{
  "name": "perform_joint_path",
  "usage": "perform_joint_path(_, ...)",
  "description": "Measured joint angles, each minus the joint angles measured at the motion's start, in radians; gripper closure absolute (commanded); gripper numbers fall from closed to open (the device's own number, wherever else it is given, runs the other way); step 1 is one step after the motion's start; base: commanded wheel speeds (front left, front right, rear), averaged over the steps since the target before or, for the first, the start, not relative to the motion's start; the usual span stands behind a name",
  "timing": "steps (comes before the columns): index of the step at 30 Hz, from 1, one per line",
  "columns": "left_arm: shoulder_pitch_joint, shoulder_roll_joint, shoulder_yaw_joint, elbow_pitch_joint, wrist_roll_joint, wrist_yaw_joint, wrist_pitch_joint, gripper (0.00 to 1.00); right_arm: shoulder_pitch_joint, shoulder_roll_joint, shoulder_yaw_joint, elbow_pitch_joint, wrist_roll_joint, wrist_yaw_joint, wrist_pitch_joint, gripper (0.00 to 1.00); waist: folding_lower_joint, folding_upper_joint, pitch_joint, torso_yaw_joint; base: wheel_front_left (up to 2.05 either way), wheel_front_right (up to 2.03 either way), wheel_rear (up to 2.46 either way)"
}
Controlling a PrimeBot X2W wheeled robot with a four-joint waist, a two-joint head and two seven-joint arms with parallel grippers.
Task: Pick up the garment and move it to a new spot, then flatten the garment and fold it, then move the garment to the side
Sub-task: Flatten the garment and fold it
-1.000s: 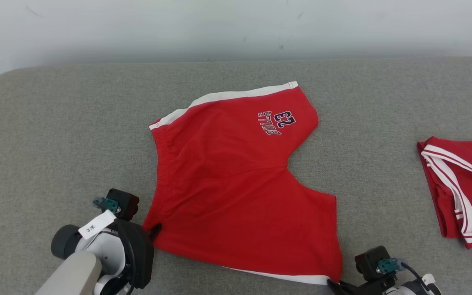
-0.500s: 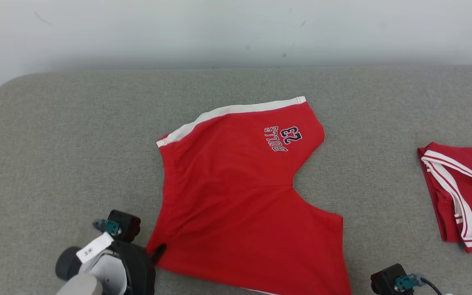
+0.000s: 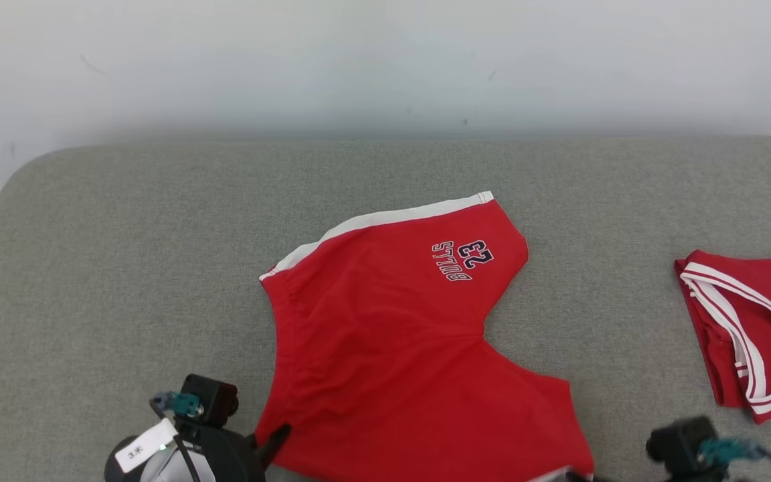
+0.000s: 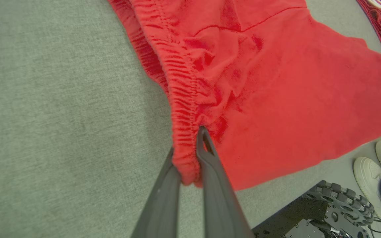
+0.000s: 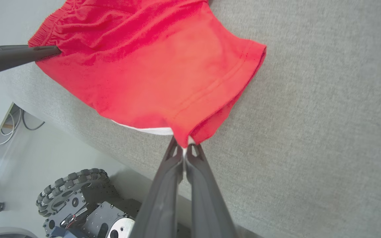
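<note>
The red shorts lie spread on the grey table, with the leg that carries the number print on the far side. The left gripper has its jaws pinched on the elastic waistband at the near corner. The right gripper has its jaws clamped tight on the near leg's hem corner. A red jersey with white trim lies well apart to the right.

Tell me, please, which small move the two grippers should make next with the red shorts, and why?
Probably lift both grippers, keeping them shut, and carry the near edge toward the far side. The left gripper pinches the waistband of the red shorts, the right gripper pinches a leg hem corner, and the cloth is wrinkled near the waistband; bringing the held edge over the far leg should fold the shorts.
</note>
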Motion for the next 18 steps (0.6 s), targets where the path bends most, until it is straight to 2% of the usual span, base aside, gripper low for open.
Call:
perform_joint_path(4,-0.016,-0.017,0.022,-0.02,0.0,0.056,0.001,1.0,-0.074,-0.03,-0.035,-0.033,0.018,0.008,0.015,1.0,0.0,0.0,0.011,0.002,0.0,0.0,0.0)
perform_joint_path(8,-0.098,-0.052,0.038,-0.035,0.004,0.085,0.02,1.0,-0.178,-0.072,-0.062,-0.026,0.035,0.016,0.056,1.0,0.0001,0.0,0.037,0.008,0.0,0.0,0.0)
perform_joint_path(15,-0.19,-0.099,0.072,-0.039,0.005,0.157,0.039,1.0,-0.409,-0.109,-0.074,0.043,0.061,0.027,0.124,1.0,0.0001,0.0001,0.1,0.028,0.0,0.0,0.0)
perform_joint_path(18,-0.214,-0.123,0.071,-0.044,0.005,0.17,0.046,1.0,-0.499,-0.121,-0.075,0.075,0.061,0.028,0.144,1.0,0.0002,0.0001,0.129,0.041,0.0,0.0,0.0)
